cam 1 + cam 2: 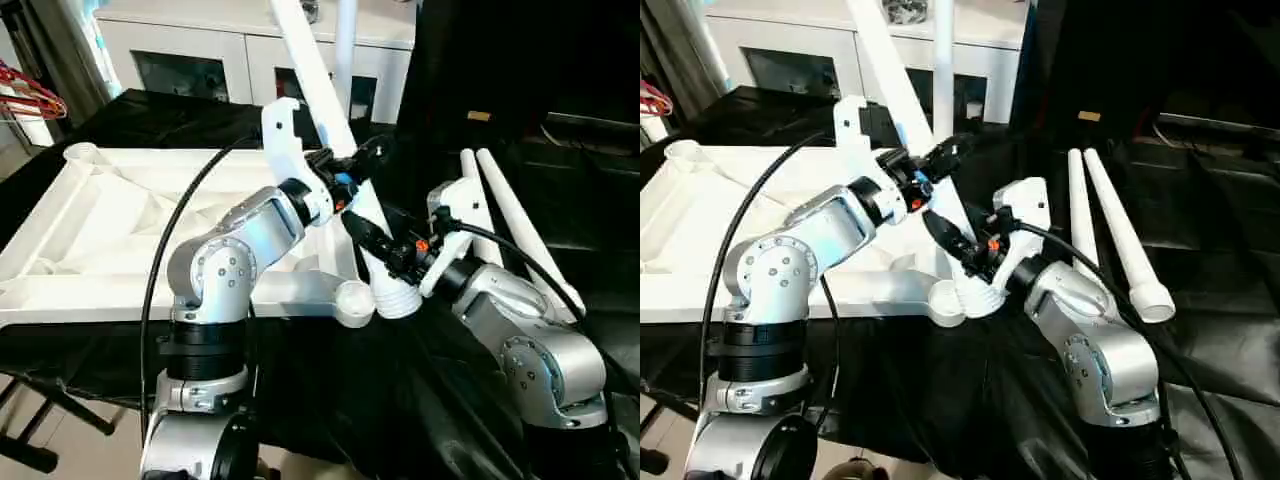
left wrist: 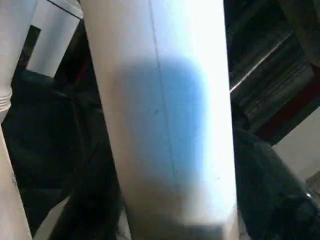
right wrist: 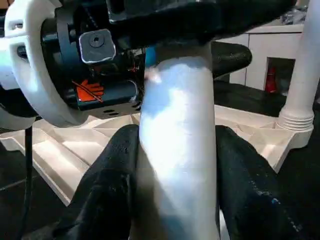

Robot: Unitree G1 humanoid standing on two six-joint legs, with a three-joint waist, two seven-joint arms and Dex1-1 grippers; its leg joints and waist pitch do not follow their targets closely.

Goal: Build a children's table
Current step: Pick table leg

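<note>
The children's table top [image 1: 120, 200] lies upside down, ribbed underside up, on the left. A long white leg [image 1: 310, 60] leans over its near right corner socket [image 1: 354, 300], with its threaded end [image 1: 398, 298] just beside the socket. My right gripper [image 1: 385, 245] is shut on this leg low down, and its black fingers [image 3: 112, 175] press both sides of the leg [image 3: 175, 150]. My left gripper [image 1: 352, 165] sits around the same leg higher up, where the leg [image 2: 165, 125] runs very close to the left wrist camera. A second leg [image 1: 345, 40] stands upright in a far socket.
Two loose white legs [image 1: 510, 220] lie side by side on the black cloth to the right. A white cabinet [image 1: 200, 50] with glass doors stands behind the table top. Red hangers [image 1: 30, 95] hang at the far left.
</note>
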